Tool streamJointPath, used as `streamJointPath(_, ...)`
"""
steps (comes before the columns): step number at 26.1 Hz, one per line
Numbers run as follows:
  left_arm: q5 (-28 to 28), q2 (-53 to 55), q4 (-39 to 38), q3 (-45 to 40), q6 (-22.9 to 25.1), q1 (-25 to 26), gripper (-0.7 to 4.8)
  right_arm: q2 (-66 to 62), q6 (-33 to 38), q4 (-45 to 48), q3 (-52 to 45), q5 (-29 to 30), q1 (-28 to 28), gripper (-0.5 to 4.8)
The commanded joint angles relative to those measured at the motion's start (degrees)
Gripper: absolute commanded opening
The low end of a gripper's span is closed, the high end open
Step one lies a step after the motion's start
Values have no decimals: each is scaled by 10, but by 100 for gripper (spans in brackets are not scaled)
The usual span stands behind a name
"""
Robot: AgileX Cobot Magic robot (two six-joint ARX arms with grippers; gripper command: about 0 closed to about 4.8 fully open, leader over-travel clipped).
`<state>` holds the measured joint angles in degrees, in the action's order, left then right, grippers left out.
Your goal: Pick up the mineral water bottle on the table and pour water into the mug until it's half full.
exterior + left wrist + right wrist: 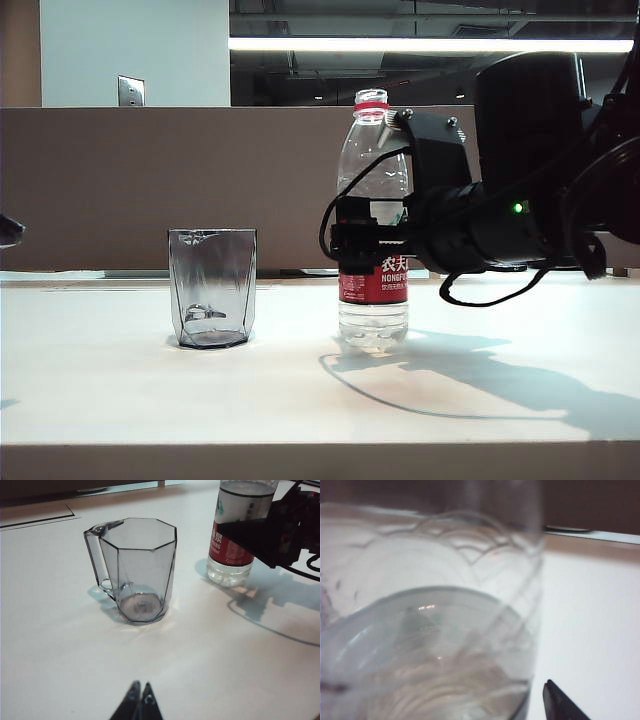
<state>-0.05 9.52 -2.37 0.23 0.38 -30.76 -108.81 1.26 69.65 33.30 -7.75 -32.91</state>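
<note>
In the exterior view, the mineral water bottle [373,230] stands upright on the white table [300,390], a little right of the middle, and the water [373,320] shows clear in its lower part. The mug [212,287] stands to its left, well apart from it, and looks empty. The right gripper [368,240] comes in level from the right and sits at the bottle's middle, just above the red label; its black body hides part of the bottle, and its jaws stand wide, with the bottle between them, but I cannot tell if they press on it. In the left wrist view, the mug [137,570] is seen from above with a handle on 1 side, and no liquid is visible in it. The bottle [232,535] stands beyond it with the right gripper [250,532] around its label zone. The left gripper [141,702] hangs above bare table [60,655], near the mug but apart from it, with its 2 fingertips together and nothing between them. In the right wrist view, the bottle [430,620] fills most of the picture, blurred and very close, and the surface of the water [420,630] shows inside it. Only 1 dark fingertip [560,705] of the right gripper is seen, beside the bottle wall, over the table [595,620].
</note>
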Motion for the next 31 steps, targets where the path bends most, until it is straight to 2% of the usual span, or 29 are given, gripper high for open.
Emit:
streamJointPath(1,1,0,7,2,0,0,-5,3,3,12,4,-1,3,479)
streamJointPath(6,1,0,7,2,0,0,-5,3,3,9,6,19,4,479)
streamJointPath(18,1,0,7,2,0,0,-5,3,3,9,8,24,4,479)
streamJointPath(21,1,0,7,2,0,0,-5,3,3,9,8,24,4,395)
streamJointPath(25,1,0,7,2,0,0,-5,3,3,9,8,24,4,390)
streamJointPath(28,1,0,7,2,0,0,-5,3,3,9,8,24,4,332)
streamJointPath(31,1,0,7,2,0,0,-5,3,2,9,8,23,4,326)
